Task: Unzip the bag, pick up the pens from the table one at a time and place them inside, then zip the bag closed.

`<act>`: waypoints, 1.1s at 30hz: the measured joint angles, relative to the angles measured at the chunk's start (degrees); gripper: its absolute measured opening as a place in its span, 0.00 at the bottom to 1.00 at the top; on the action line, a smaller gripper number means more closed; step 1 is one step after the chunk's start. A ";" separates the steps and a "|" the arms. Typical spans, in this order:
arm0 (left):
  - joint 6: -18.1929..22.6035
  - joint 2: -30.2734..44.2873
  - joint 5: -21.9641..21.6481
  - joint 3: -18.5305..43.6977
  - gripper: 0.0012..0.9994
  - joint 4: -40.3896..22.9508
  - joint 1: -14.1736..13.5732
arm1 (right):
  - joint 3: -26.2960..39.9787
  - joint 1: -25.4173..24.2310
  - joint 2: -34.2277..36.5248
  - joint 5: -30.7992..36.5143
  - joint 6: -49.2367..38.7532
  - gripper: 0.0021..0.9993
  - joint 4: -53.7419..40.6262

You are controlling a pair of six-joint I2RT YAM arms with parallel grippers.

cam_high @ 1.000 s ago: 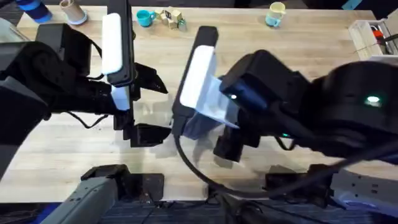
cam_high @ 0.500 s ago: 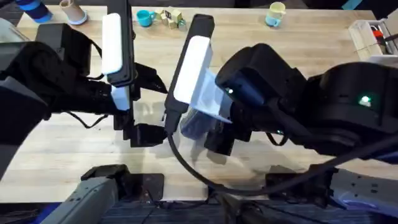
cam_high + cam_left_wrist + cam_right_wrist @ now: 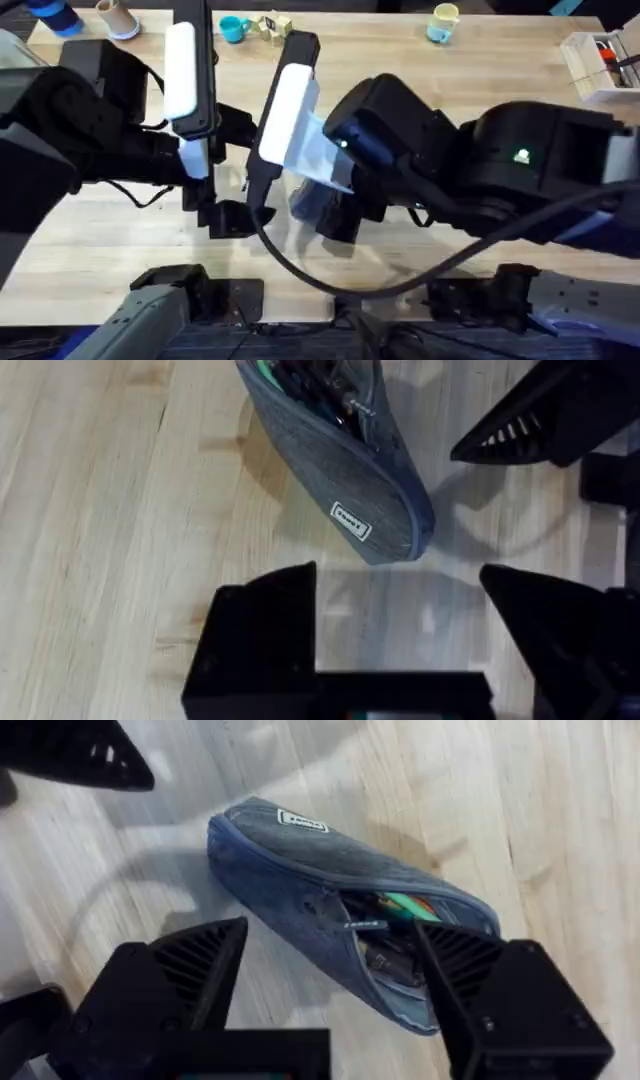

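The grey bag (image 3: 300,870) lies on the table (image 3: 520,810) with its zipper partly open near one end. A green pen (image 3: 405,905) and a dark pen (image 3: 385,960) show inside the opening, beside the small metal pull (image 3: 362,925). My right gripper (image 3: 330,985) hangs open just above the bag, one finger over its open end and the other beside it, holding nothing. My left gripper (image 3: 400,615) is open too, well above the table just off the bag's (image 3: 345,470) closed end with the white label. From overhead, the right arm covers most of the bag (image 3: 305,203).
Along the table's far edge stand a teal cup (image 3: 233,28), wooden blocks (image 3: 277,28), a pale green cup (image 3: 443,22) and a beige cup (image 3: 118,18). A white slatted holder (image 3: 597,62) with red markers sits at the far right.
The right arm has swung leftward over the bag, closing toward the left gripper. The left arm has stayed where it was.
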 joint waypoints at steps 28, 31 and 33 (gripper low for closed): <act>0.00 0.00 0.00 -0.02 0.99 0.01 0.00 | -0.02 -0.58 3.22 0.02 0.00 0.65 2.15; 0.00 0.00 0.00 -0.02 0.99 0.01 0.00 | -0.02 -0.98 4.28 0.15 -0.06 0.49 2.50; 0.00 0.00 0.00 -0.02 0.99 0.01 0.00 | -0.02 -1.13 5.34 0.17 0.06 0.38 2.50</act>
